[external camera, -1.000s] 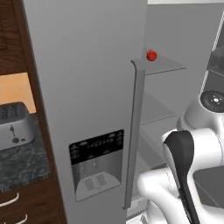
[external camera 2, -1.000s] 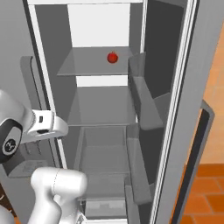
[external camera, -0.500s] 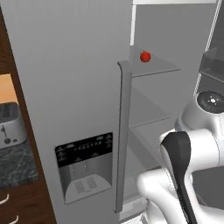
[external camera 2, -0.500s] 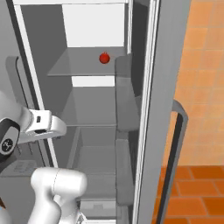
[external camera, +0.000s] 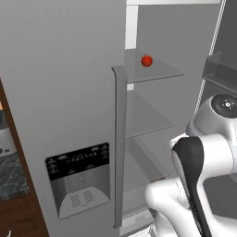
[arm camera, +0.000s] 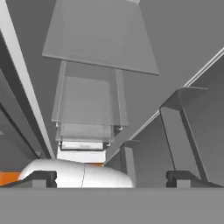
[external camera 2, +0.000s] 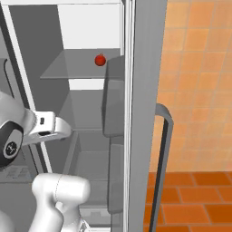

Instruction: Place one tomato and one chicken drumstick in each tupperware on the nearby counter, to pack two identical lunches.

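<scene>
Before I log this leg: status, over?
Gripper open, empty, facing fridge shelves. Tomato on the upper glass shelf, untouched. Nothing blocking it; fridge door stands open.

Glossy white rounded arm point(external camera: 203, 152) links, black joint bands, round grey cap with small markings

The counter point(external camera: 14, 183) and the toaster point(external camera: 5, 141) are cut off at the left edge.

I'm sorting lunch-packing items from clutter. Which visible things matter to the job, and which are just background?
Job: tomato on the fridge's upper glass shelf; open gripper.
Background: water dispenser panel; fridge door handle; orange tiled wall.
</scene>
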Robot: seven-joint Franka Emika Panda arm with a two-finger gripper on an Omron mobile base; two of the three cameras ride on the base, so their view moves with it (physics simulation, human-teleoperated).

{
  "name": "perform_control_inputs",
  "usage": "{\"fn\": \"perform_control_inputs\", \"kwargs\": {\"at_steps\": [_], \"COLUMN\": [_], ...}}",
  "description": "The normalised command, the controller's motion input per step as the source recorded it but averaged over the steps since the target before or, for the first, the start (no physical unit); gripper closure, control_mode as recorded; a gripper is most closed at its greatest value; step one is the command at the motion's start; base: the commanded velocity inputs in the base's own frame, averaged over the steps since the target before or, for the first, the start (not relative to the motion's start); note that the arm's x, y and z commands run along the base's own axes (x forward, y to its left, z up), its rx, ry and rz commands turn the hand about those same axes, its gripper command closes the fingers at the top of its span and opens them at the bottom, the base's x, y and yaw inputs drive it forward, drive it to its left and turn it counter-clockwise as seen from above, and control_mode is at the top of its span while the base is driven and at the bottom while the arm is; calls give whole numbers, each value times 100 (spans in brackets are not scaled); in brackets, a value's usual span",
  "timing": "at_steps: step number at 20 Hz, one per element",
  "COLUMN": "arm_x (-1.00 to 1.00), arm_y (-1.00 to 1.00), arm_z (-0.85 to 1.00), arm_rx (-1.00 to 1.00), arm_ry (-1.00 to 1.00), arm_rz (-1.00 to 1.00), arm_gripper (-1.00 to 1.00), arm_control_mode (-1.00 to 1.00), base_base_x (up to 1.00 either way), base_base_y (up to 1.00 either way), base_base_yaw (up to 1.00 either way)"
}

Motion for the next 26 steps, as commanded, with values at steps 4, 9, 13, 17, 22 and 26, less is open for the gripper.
{"fn": "perform_control_inputs", "kwargs": {"at_steps": [4,9,13,17,22,26], "arm_x": [12,32,70,100,100,100], "arm_y": [2,15,5,0,-4,-26], "arm_z": [79,88,54,10,21,4], "arm_rx": [21,37,13,0,1,0], "arm_ry": [-21,-5,0,0,1,6], "arm_rz": [-18,-34,-19,-3,-3,-6], "arm_gripper": [-100,-100,-100,-100,-100,-100], "arm_control_mode": [-100,-100,-100,-100,-100,-100], "base_base_x": [0,0,0,0,0,0], "base_base_y": [0,0,0,0,0,0], "base_base_yaw": [0,0,0,0,0,0]}}
